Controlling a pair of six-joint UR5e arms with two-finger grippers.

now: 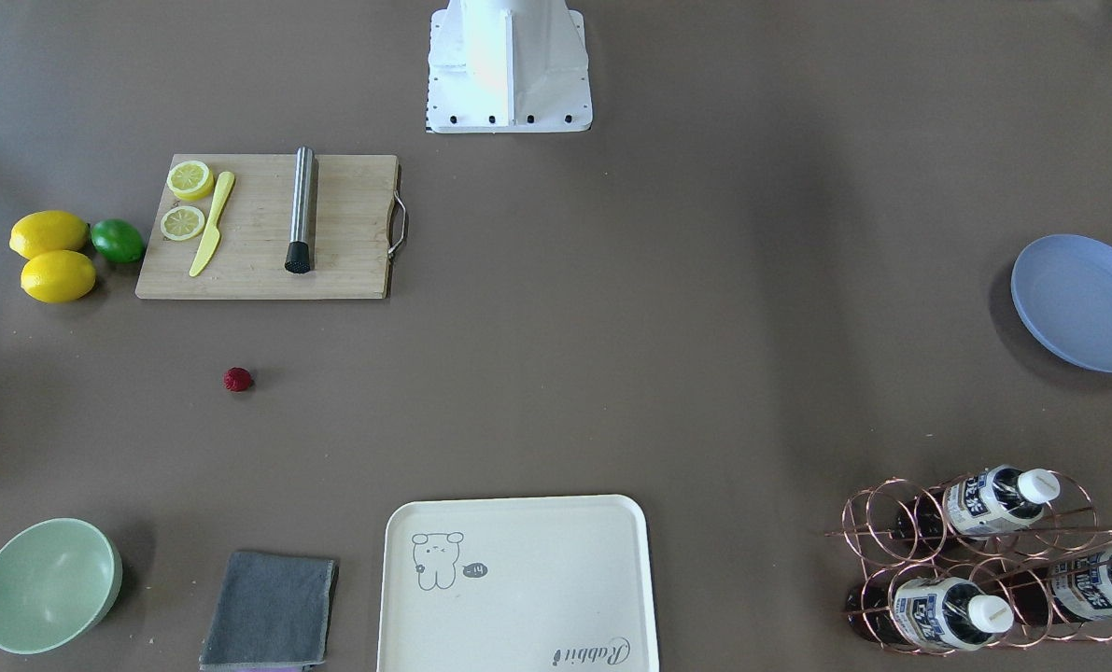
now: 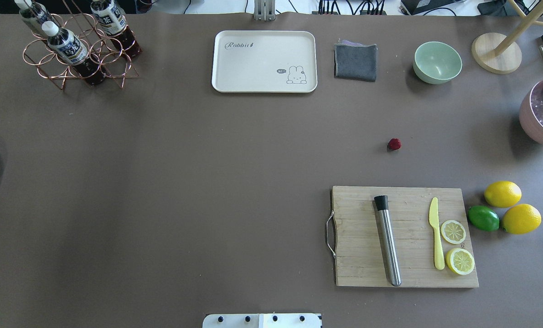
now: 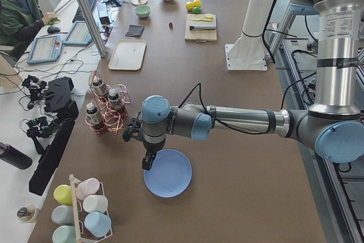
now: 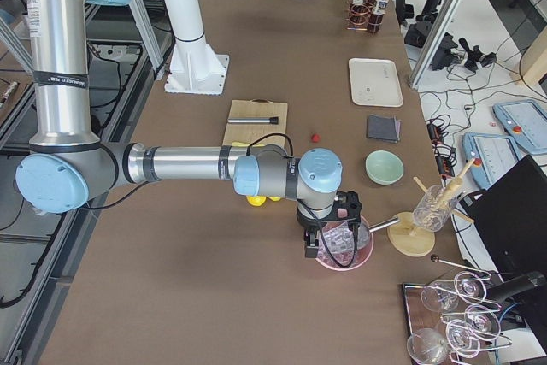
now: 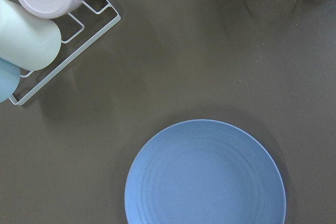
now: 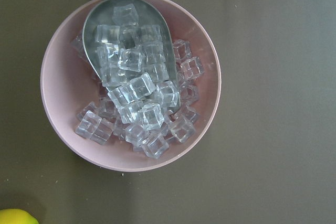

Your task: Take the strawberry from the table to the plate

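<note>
Overhead exterior: the strawberry (image 2: pixel 394 144), dark-red, bumpy, lies on the table (image 2: pixel 207 182) (left gripper (image 3: pixel 147 163), right gripper (image 4: pixel 311 248): grip cannot be told).

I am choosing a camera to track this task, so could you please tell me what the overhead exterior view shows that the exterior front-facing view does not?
Only the overhead view shows the pink bowl and the round wooden stand. Only the front-facing view shows most of the plate; overhead catches just a sliver. Both show the strawberry on the bare table, apart from the cutting board, plus the tray and green bowl.
</note>
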